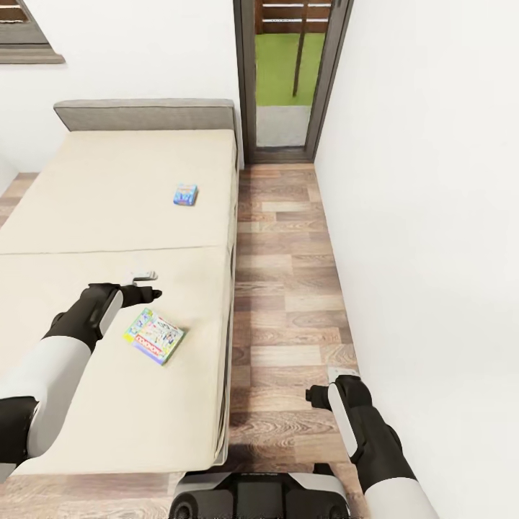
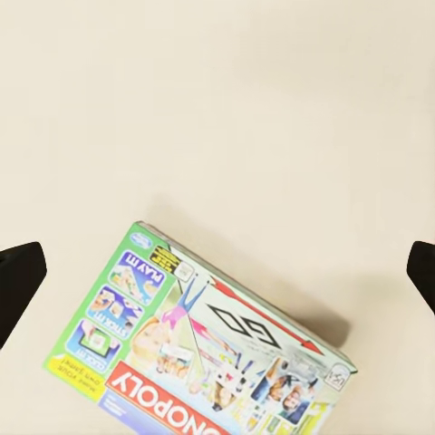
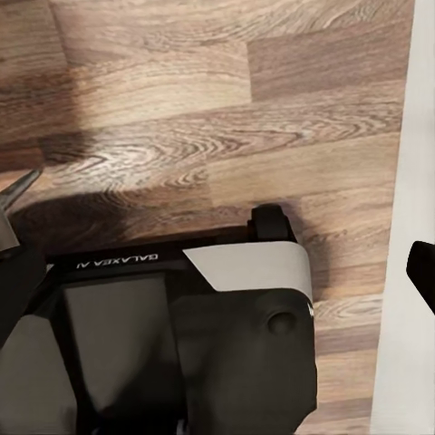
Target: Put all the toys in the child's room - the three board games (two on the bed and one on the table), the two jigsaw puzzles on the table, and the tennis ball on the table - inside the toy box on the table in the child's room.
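Left arm over the bed, lining up on the nearer game box

The left gripper (image 1: 146,285), jaws spread wide and empty, hovers at 11 o'clock of the Monopoly box (image 1: 154,336) lying flat on the bed (image 1: 86,216), ready to straddle it; the blue box (image 1: 185,194) lies farther at 12. Right gripper (image 1: 322,386): empty, over the floor beside the bed.

The print on the small blue game box (image 1: 185,194) far up the bed (image 1: 108,187) is too small to read. In the left wrist view the bottom edge cuts the near game box (image 2: 199,340) through its big letters. The left gripper (image 1: 146,285) is too small in the head view to judge its opening. The right gripper's fingers (image 3: 422,272) are cut at the edges.
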You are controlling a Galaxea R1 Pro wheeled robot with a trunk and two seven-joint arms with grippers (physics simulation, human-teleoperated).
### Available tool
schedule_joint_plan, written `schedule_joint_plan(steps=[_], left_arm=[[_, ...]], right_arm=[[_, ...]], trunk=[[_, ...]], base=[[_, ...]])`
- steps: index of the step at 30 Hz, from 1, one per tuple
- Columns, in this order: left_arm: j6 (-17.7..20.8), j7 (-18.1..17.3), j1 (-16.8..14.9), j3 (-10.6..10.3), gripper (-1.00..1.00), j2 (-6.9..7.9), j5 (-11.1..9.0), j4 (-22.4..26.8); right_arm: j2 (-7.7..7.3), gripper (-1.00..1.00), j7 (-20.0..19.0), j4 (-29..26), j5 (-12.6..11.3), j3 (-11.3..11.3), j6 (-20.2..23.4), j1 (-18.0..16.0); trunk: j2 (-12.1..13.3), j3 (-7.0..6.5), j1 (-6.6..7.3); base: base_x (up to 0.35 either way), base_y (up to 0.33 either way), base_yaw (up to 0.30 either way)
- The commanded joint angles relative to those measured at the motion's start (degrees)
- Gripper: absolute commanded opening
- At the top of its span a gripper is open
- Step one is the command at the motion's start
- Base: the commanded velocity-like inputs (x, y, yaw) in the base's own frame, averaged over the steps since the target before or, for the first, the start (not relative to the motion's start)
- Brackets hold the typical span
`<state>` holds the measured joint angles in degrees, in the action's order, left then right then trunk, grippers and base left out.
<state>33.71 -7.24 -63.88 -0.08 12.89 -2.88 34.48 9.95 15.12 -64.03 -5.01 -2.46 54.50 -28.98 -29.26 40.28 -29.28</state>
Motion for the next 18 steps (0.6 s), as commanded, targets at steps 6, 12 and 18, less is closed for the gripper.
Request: schedule_joint_plan(steps=[6,12,18], left_arm=[[0.31,-0.09,-0.02,0.03,1.00,0.09,-0.29,0.06],[0.30,-0.07,-0.02,0.00,1.00,0.11,-0.29,0.06],[0.30,-0.06,-0.02,0.03,1.00,0.11,-0.29,0.06]], right_arm=[[0.05,1.00,0.44,-0.07,-0.53,-0.09,0.17,-0.02],[0.05,1.00,0.44,-0.06,-0.53,-0.09,0.17,-0.02],[0.05,1.00,0.44,-0.05,-0.53,-0.09,0.15,-0.02]], trunk=[[-0.08,0.63,-0.02],[-0.08,1.20,-0.02],[-0.08,1.77,-0.02]], base=[[0.000,0.000,0.000],[0.000,0.000,0.000],[0.000,0.000,0.000]])
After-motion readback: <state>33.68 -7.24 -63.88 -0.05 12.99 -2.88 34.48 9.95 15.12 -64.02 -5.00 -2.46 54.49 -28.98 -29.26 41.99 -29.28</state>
